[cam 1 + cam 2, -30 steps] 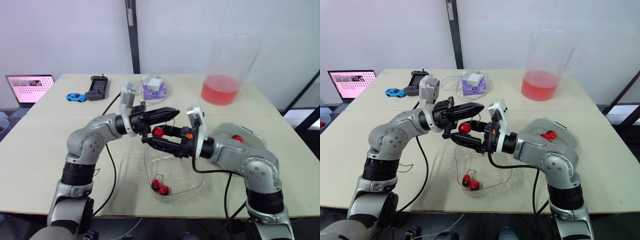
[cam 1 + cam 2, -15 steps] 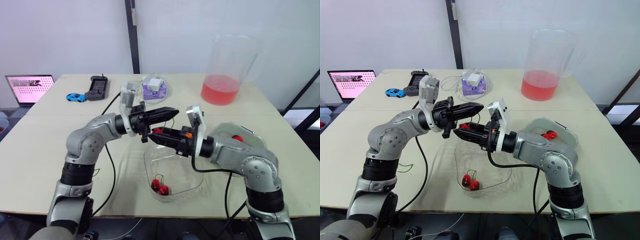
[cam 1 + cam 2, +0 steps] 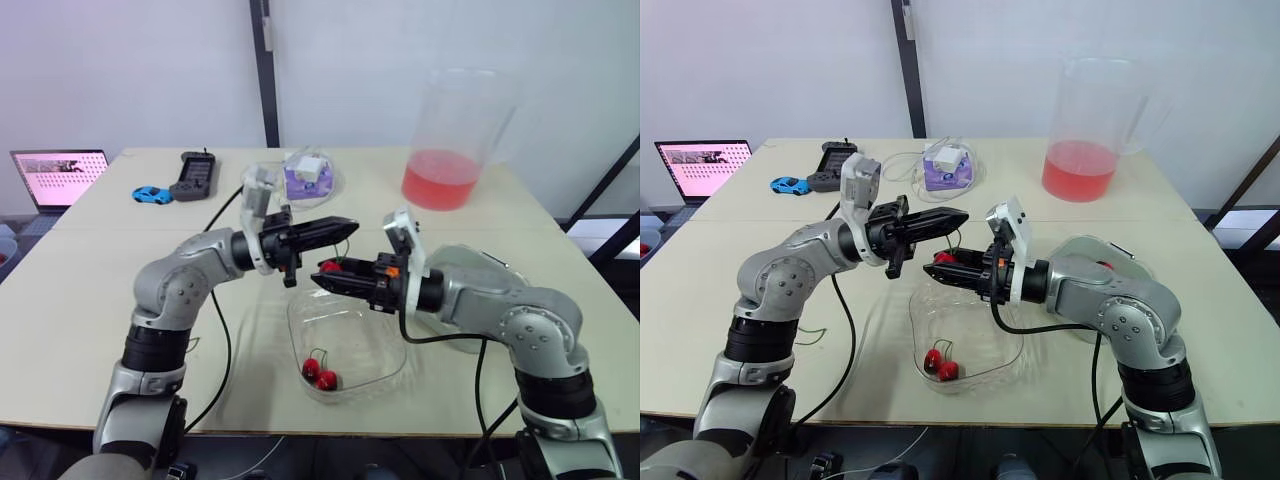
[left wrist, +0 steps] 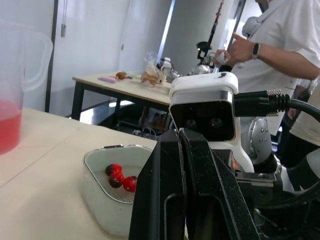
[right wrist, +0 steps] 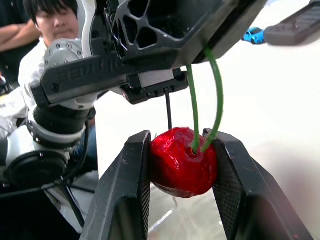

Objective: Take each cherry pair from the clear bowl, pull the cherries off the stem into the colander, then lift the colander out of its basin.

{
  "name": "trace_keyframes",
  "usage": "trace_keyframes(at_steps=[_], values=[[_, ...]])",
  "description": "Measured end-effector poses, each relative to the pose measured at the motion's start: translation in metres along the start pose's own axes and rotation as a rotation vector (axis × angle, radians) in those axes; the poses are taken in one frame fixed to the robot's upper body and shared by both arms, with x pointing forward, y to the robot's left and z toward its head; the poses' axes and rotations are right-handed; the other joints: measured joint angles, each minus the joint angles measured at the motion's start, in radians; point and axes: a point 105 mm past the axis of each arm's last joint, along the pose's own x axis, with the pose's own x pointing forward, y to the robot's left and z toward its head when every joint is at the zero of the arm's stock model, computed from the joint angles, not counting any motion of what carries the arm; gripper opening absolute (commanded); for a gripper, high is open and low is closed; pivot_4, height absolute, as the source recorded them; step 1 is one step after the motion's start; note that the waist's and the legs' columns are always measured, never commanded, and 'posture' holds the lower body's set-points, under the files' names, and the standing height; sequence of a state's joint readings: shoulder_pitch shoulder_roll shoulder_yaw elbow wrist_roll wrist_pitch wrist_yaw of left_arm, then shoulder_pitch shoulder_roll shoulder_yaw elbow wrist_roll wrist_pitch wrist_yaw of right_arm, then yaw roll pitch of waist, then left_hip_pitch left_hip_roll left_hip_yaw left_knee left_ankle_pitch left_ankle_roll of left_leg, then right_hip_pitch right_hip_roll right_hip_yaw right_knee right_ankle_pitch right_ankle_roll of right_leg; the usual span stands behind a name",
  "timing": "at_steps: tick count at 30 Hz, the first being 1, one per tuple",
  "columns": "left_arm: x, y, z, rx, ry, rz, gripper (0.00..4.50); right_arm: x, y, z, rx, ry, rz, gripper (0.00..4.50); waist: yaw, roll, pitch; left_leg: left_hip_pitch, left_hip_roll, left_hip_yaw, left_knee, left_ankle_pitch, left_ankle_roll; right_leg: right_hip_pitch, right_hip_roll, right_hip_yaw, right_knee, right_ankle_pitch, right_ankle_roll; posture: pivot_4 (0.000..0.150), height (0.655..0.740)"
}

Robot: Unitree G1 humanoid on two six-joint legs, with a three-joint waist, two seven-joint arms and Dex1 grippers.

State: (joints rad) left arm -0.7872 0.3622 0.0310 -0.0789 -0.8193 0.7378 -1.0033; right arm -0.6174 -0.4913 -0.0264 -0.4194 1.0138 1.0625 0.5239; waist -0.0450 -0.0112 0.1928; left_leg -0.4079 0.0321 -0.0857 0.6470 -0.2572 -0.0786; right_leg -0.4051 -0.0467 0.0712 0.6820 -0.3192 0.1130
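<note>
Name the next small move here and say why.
Probably draw the right gripper away from the left gripper, toward the colander: its jaws clamp the cherry, the left jaws pinch the green stems, so pulling apart should free the fruit.

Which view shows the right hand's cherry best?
Right wrist view: the cherry, with stems, sits large between the right hand's fingers. Eye views show a small red spot; the left hand's fingers block the left wrist view.
</note>
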Motion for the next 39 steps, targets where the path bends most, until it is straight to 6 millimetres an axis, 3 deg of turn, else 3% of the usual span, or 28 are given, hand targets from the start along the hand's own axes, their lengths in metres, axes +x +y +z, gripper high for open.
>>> trace_keyframes(at_steps=[9, 11, 14, 24, 27, 30, 32, 34, 39], values=[[0.000, 0.000, 0.000, 0.000, -0.001, -0.009, 0.00, 0.001, -0.001, 0.000, -0.002, 0.006, 0.009, 1.67, 0.001, 0.000, 0.000, 0.000, 0.000, 0.000, 0.000, 0.000, 0.000, 0.000, 0.000, 0.000, 0.000, 0.000, 0.000, 0.150, 0.7332], [0.000, 0.000, -0.001, -0.002, -0.002, -0.012, 0.00, 0.001, -0.001, 0.000, -0.003, 0.007, 0.007, 1.19, 0.001, 0.000, 0.000, 0.000, 0.000, 0.000, 0.000, 0.000, 0.000, 0.000, 0.000, 0.000, 0.000, 0.000, 0.000, 0.150, 0.7332], [0.000, 0.000, -0.001, -0.002, -0.003, -0.013, 0.00, 0.001, -0.001, 0.000, -0.004, 0.007, 0.006, 0.86, 0.001, 0.000, 0.000, 0.000, 0.000, 0.000, 0.000, 0.000, 0.000, 0.000, 0.000, 0.000, 0.000, 0.000, 0.000, 0.150, 0.7332], [-0.001, 0.001, -0.002, -0.007, -0.003, -0.010, 0.00, -0.001, -0.001, -0.002, -0.013, 0.033, 0.011, 0.86, 0.001, 0.000, 0.000, 0.000, 0.000, 0.000, 0.000, 0.000, 0.000, 0.000, 0.000, 0.000, 0.000, 0.000, 0.000, 0.150, 0.7332], [-0.001, 0.001, -0.007, -0.024, 0.004, -0.011, 0.00, -0.008, 0.001, -0.011, -0.064, 0.131, 0.009, 0.86, 0.001, 0.000, 0.000, 0.000, 0.000, 0.000, 0.000, 0.000, 0.000, 0.000, 0.000, 0.000, -0.001, 0.000, 0.000, 0.150, 0.7332], [-0.002, 0.002, -0.002, -0.002, -0.013, -0.006, 0.00, -0.016, 0.000, -0.052, -0.018, 0.306, -0.001, 0.86, 0.002, 0.000, 0.000, 0.000, 0.000, 0.000, 0.000, 0.000, 0.000, 0.000, 0.000, 0.000, -0.001, 0.000, 0.000, 0.150, 0.7332], [-0.002, 0.001, -0.001, 0.000, -0.016, -0.006, 0.00, -0.019, 0.001, -0.064, -0.007, 0.356, -0.003, 0.86, 0.001, 0.000, 0.000, 0.000, 0.000, 0.000, 0.000, 0.000, 0.000, 0.000, 0.000, 0.000, -0.001, 0.000, 0.000, 0.150, 0.7332], [-0.001, 0.001, -0.001, 0.000, -0.018, -0.008, 0.00, -0.025, 0.000, -0.063, -0.026, 0.372, -0.016, 0.86, 0.001, 0.000, 0.000, 0.000, 0.000, 0.000, 0.000, 0.000, 0.000, 0.000, 0.000, 0.000, -0.001, 0.000, 0.000, 0.150, 0.7332], [-0.001, 0.001, -0.001, 0.001, -0.018, -0.007, 0.00, -0.040, 0.002, -0.040, -0.059, 0.323, -0.035, 0.86, 0.003, -0.001, 0.000, 0.000, 0.000, 0.000, 0.000, 0.000, 0.000, 0.000, 0.000, 0.000, -0.001, 0.000, 0.000, 0.150, 0.7332]])
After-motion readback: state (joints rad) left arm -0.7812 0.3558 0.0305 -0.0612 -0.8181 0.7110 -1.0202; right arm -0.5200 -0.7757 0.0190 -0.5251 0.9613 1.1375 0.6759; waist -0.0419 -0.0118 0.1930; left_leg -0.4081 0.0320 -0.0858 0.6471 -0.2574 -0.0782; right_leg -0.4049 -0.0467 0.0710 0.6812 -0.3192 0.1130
